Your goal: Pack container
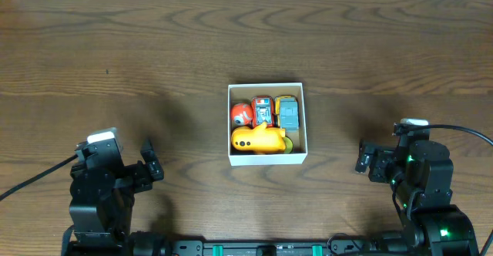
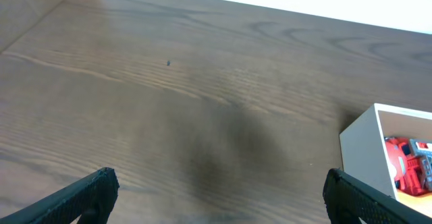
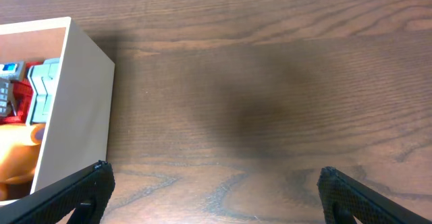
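At frame centre, on table (image 1: 115, 48): container (image 1: 267, 160). Inside, upper row left to right: round toy (image 1: 242, 114), toy car (image 1: 263, 108), toy truck (image 1: 287, 112); long toy (image 1: 259, 139) crosswise below them. Left gripper (image 1: 152, 158) lower left, right gripper (image 1: 362, 157) lower right, both apart from container

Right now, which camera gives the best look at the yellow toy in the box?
Overhead: the yellow toy lies whole inside the container. The right wrist view catches only its edge past the wall; the left wrist view shows a red toy instead.

Overhead top-down; wrists low, sharing container (image 1: 267, 160)
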Available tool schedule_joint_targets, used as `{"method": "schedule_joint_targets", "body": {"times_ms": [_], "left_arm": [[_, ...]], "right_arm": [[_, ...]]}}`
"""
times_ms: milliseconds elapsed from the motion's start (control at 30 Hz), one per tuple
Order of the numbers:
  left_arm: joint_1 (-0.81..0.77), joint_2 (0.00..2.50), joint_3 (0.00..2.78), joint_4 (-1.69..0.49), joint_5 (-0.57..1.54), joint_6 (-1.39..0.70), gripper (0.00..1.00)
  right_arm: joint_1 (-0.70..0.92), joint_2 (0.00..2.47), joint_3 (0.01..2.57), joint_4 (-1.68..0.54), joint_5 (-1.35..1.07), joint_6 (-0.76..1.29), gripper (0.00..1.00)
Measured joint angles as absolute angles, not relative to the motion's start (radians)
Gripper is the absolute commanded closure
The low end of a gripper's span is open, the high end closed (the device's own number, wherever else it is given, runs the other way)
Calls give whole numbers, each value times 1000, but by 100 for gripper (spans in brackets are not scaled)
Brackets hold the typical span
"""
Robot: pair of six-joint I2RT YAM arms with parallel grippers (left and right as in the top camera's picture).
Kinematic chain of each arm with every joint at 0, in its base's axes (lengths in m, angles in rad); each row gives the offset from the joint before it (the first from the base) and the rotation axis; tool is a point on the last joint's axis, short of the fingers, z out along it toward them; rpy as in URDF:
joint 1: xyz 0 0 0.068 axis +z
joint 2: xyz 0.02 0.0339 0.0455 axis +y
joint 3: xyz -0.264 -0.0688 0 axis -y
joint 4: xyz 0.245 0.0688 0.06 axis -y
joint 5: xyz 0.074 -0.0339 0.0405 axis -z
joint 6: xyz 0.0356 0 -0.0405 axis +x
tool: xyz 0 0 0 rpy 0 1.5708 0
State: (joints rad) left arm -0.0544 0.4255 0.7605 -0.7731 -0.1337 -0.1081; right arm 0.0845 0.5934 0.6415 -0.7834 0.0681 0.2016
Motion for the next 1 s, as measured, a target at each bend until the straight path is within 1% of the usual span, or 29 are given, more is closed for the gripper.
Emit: {"method": "schedule_joint_targets", "body": {"times_ms": [500,633,733,800,900,1000], "left_arm": [[-54,426,760,-781,-135,-108,2],[-54,426,760,-781,-135,-108,2],[-54,426,760,-781,-135,-108,2],[-54,426,760,-783,-135,-108,2],[-54,429,760,-783,-135,-108,2],[-54,429,759,-783,-136,-108,2]], "right_arm": [[84,568,640,-791,95,199,1],[85,441,627,-831,116,192,1],[85,247,567,-832,125,183,1],[84,177,528,-823,125,179,1],[84,44,408,-731,123,175,1],[85,19,324,-601,120,171,1]]}}
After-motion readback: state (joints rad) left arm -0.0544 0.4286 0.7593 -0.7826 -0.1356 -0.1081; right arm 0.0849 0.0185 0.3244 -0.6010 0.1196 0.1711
